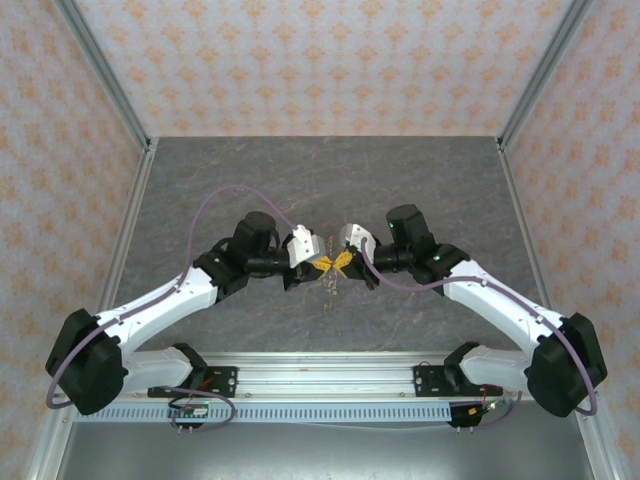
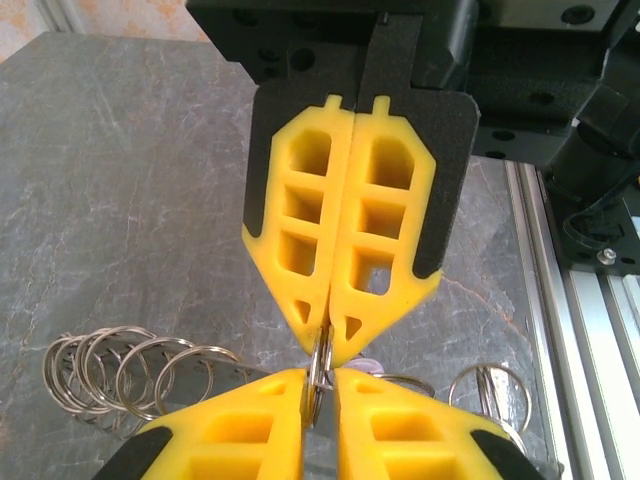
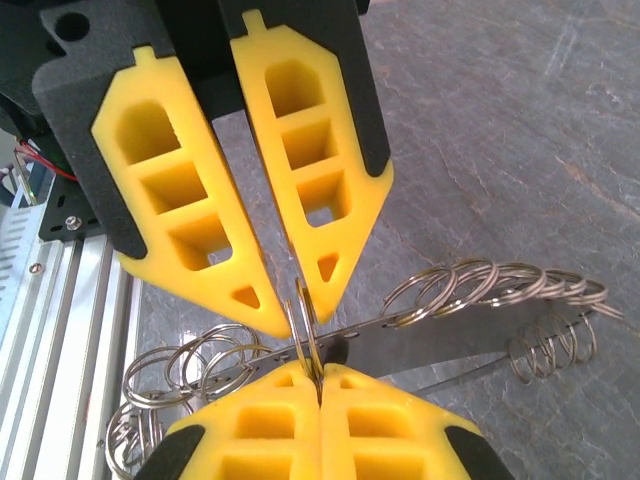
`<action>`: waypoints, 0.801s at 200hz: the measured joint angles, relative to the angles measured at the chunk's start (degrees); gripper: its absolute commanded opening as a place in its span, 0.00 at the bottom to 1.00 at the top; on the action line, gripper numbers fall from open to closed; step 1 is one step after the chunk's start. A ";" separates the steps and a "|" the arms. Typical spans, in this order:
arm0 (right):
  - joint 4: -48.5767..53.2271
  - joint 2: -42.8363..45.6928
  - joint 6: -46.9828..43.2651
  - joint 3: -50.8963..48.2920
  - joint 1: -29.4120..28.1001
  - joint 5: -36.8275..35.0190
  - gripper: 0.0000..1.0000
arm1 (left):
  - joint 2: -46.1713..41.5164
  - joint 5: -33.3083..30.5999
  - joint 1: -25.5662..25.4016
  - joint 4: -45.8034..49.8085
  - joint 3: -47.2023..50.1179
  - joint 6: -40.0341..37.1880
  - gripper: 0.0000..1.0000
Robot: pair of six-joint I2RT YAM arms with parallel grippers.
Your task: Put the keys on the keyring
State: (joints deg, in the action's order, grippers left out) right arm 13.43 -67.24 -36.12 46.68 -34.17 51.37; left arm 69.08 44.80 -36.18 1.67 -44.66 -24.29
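Set tip to tip over the middle of the tabletop (image 1: pixel 300 180): left gripper (image 2: pixel 318 392) on the left, right gripper (image 3: pixel 320 375) on the right, with one keyring (image 3: pixel 304 322) upright between the two pairs of tips. Running under that keyring and away toward the far side, a flat metal strip (image 3: pixel 440 338), passing through a row of rings (image 3: pixel 500 285), with a tighter coil of rings (image 3: pixel 550 350) just beside it. On the near side, toward the rail (image 3: pixel 60 330), a loose cluster of rings (image 3: pixel 190 370), overlapping one another.
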 measured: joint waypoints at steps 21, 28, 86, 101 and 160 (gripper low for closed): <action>3.17 -0.07 -0.66 2.14 -0.70 -1.66 0.00 | 1.49 0.02 -0.11 2.47 -2.12 -1.68 0.14; 4.13 -0.11 -0.92 2.75 -0.90 -2.29 0.00 | 1.90 0.02 -0.22 3.17 -2.64 -2.10 0.14; 10.08 -0.63 -2.82 5.99 -2.23 -6.36 0.00 | 3.21 -0.04 -0.57 5.88 -4.07 -4.70 0.00; 10.58 -0.66 -3.17 6.21 -2.40 -6.54 0.00 | 3.21 -0.02 -0.57 5.88 -4.07 -4.74 0.00; 9.97 -0.66 -3.85 5.92 -2.43 -6.62 0.10 | 3.15 0.28 -0.57 3.74 -3.10 -3.26 0.00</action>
State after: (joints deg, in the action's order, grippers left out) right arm 23.40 -67.90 -39.97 52.60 -36.60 44.75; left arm 72.23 45.08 -36.75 5.41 -47.77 -27.55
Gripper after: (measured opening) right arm 0.097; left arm 0.040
